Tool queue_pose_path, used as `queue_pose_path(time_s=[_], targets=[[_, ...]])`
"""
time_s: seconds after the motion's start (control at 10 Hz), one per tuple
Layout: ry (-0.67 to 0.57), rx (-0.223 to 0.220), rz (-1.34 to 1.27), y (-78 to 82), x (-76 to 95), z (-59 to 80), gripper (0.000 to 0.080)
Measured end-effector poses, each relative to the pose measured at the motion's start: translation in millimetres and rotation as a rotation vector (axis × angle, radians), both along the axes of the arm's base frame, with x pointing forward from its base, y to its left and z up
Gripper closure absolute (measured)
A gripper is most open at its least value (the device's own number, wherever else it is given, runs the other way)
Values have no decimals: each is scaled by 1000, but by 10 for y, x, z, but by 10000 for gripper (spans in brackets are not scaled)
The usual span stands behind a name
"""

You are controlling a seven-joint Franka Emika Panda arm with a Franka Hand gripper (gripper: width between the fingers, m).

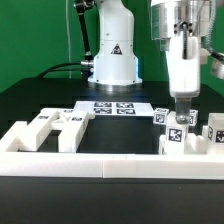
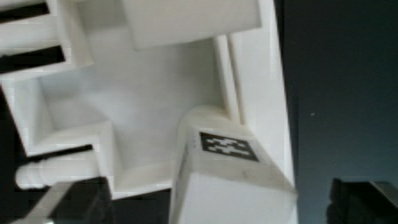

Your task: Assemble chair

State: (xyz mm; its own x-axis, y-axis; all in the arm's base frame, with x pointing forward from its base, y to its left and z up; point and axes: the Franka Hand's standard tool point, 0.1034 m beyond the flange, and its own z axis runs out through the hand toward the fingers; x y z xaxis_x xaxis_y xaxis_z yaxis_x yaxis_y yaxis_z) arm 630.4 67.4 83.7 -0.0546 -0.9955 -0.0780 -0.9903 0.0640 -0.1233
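Note:
The chair lies in loose white tagged pieces. In the exterior view a group of pieces [image 1: 176, 138] sits at the right behind the front wall, and more pieces [image 1: 58, 126] lie at the left. My gripper [image 1: 183, 98] hangs straight down over the right group, its fingertips just above a tagged piece [image 1: 182, 117]. In the wrist view a large white chair piece [image 2: 160, 110] with a tag [image 2: 226, 146] fills the frame and runs between my fingers. A dark finger [image 2: 366, 202] stands a little apart from its edge. My gripper [image 2: 210, 210] looks open around it.
The white robot base [image 1: 113, 58] with a triangle mark stands at the back centre. The marker board [image 1: 115, 108] lies in front of it. A low white border wall [image 1: 110, 162] runs along the front. A short round peg [image 2: 43, 176] sticks out of the piece.

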Motion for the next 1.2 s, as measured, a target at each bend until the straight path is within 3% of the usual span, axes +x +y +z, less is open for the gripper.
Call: queue_pose_path(time_s=[0.5,0.6,0.9,1.2], targets=[[-7,-29,205,-4,-13,-7,151],[29,-72,391,-8,-60,-16,151],[18,-125,728,-46,-37,-1,151],[13,-136,829,-50,-35,-1,151]])
